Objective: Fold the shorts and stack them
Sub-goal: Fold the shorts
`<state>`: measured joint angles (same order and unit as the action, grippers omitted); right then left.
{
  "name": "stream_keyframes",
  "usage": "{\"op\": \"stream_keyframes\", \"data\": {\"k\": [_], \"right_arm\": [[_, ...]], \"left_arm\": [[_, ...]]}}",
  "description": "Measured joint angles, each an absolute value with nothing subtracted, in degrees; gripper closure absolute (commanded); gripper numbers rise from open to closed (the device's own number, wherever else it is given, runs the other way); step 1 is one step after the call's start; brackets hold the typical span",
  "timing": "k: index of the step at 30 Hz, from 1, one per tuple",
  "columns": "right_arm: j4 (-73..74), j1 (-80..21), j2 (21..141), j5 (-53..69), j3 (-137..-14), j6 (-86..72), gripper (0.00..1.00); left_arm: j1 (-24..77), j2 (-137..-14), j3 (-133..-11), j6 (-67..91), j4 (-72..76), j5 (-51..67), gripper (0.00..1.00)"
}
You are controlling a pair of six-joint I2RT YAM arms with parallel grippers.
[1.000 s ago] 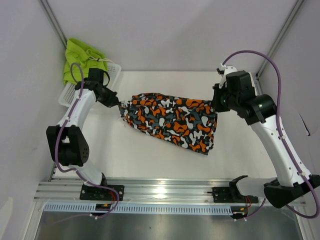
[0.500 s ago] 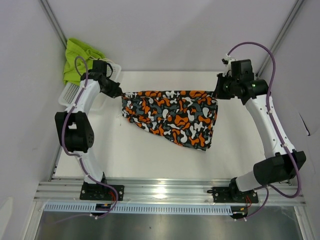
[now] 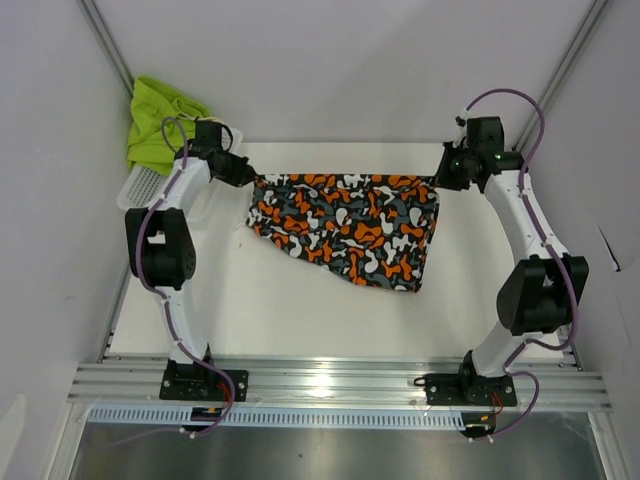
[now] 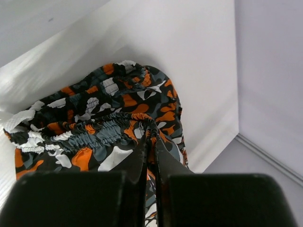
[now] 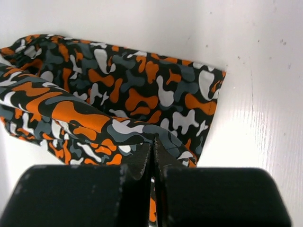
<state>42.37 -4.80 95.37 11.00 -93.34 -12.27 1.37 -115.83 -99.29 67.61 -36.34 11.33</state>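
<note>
As the left pincer [image 3: 252,178] and right pincer [image 3: 440,180] reached farther over the desk [image 3: 300,310] than a second before, the camo shorts [image 3: 345,225] were drawn taut and carried back, lower edge sagging on the near side. Each pincer stayed clenched on an upper corner. Spread like that, they looked ready to lay flat for folding. Green shorts [image 3: 160,120] waited in the far-left basket [image 3: 135,188].
</note>
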Motion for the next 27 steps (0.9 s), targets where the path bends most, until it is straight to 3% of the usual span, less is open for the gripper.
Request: {"op": "stream_keyframes", "data": {"k": [4, 6, 7, 8, 9, 12, 14, 16, 18, 23, 27], "right_arm": [[38.92, -3.66, 100.20, 11.29, -93.34, -13.08, 1.00], [37.19, -3.40, 102.91, 11.29, -93.36, -13.47, 1.00], [36.47, -3.27, 104.62, 11.27, -93.36, -13.61, 1.00], [35.75, -3.18, 106.30, 11.20, -93.47, -13.91, 0.95], [35.00, -3.07, 108.14, 11.00, -93.47, -14.35, 0.76], [33.69, -2.79, 113.03, 10.20, -93.69, -15.70, 0.63], [33.54, -2.35, 115.94, 9.41, -93.86, -16.82, 0.49], [33.56, -1.80, 117.43, 8.27, -94.56, -17.54, 0.45], [33.54, -1.30, 117.58, 7.35, -94.94, -18.20, 0.35], [32.60, -0.58, 115.85, 6.92, -95.09, -18.83, 0.26], [29.85, -0.69, 110.52, 9.10, -88.31, -19.46, 0.26]], "left_arm": [[1.65, -118.28, -100.90, 68.75, -32.58, 11.79, 0.88], [1.72, -119.24, -101.01, 68.97, -30.98, 11.77, 0.58], [1.76, -119.77, -100.99, 69.01, -30.22, 11.77, 0.19], [1.76, -120.29, -100.99, 69.01, -29.47, 11.79, 0.05], [1.76, -120.81, -100.99, 69.41, -28.71, 11.73, 0.01], [1.85, -121.89, -101.01, 69.41, -27.73, 11.66, 0.01], [1.87, -122.41, -101.47, 68.86, -27.70, 11.68, 0.01], [1.87, -122.61, -102.10, 67.75, -27.55, 11.70, 0.01], [1.89, -122.61, -102.74, 66.32, -27.49, 11.68, 0.01], [2.15, -121.49, -103.42, 60.69, -28.12, 10.63, 0.01], [3.01, -118.26, -102.56, 53.67, -30.04, 9.17, 0.01]]}}
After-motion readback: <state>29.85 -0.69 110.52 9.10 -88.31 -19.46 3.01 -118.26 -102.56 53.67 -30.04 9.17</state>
